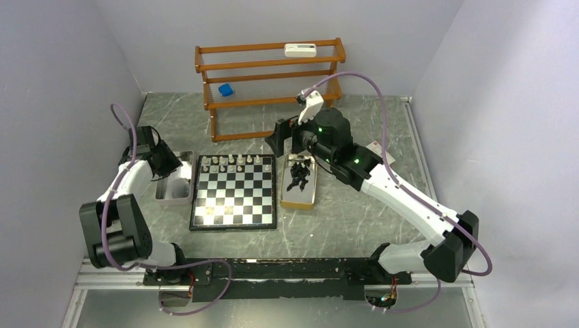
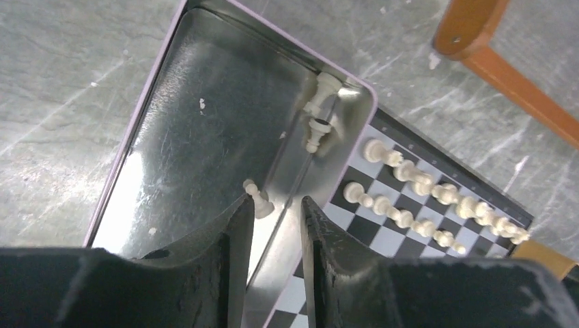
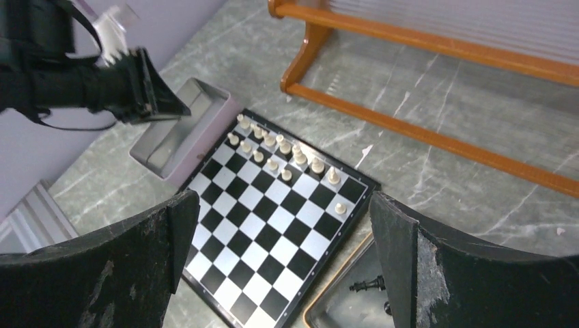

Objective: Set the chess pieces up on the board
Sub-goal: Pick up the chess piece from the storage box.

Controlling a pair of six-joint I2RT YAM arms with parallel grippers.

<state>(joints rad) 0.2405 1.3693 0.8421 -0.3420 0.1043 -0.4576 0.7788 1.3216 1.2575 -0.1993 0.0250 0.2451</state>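
Note:
The board (image 1: 234,198) lies between two metal trays. Whitish chess pieces (image 1: 232,161) stand in its two far rows. My left gripper (image 2: 274,203) hangs low in the left tray (image 2: 205,109), its fingers a narrow gap apart. A white pawn (image 2: 259,200) lies at the left fingertip, clear of the right one. Two more white pieces (image 2: 317,113) lie in the tray's far corner. My right gripper (image 3: 283,205) is wide open and empty above the board's (image 3: 259,239) right edge. Black chess pieces (image 1: 299,174) lie heaped in the right tray (image 1: 298,203).
A wooden rack (image 1: 270,75) stands behind the board, with a blue block (image 1: 225,89) and a white device (image 1: 300,49) on it. One rack leg (image 2: 471,27) is near the left tray. Grey walls close in left and right.

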